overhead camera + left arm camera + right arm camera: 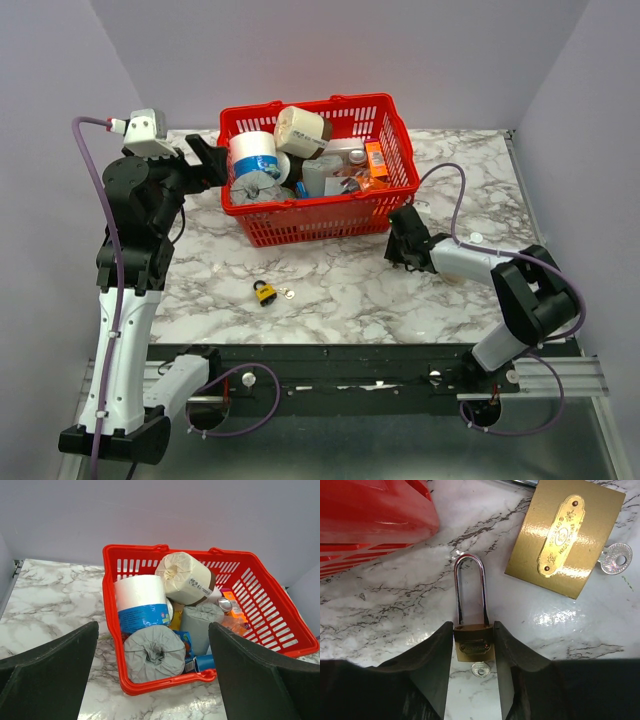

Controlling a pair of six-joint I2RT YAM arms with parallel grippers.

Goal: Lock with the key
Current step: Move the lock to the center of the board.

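Observation:
In the right wrist view a small brass padlock point(473, 647) with a long steel shackle point(470, 587) lies on the marble. A key point(480, 669) sticks out of its bottom. My right gripper point(473, 630) is closing on the padlock's body, one finger against each side. In the top view that gripper point(403, 240) is low by the basket's right front corner and hides the padlock. My left gripper point(210, 155) is open and empty, raised at the basket's left end; it also shows in the left wrist view point(152, 680).
A larger brass padlock point(565, 535) with its own key point(616, 558) lies just beyond the small one. Another yellow padlock point(264, 292) with a key point(288, 293) lies mid-table. The red basket point(385, 195), full of rolls and packets, stands at the back; its wall point(370, 515) is close by.

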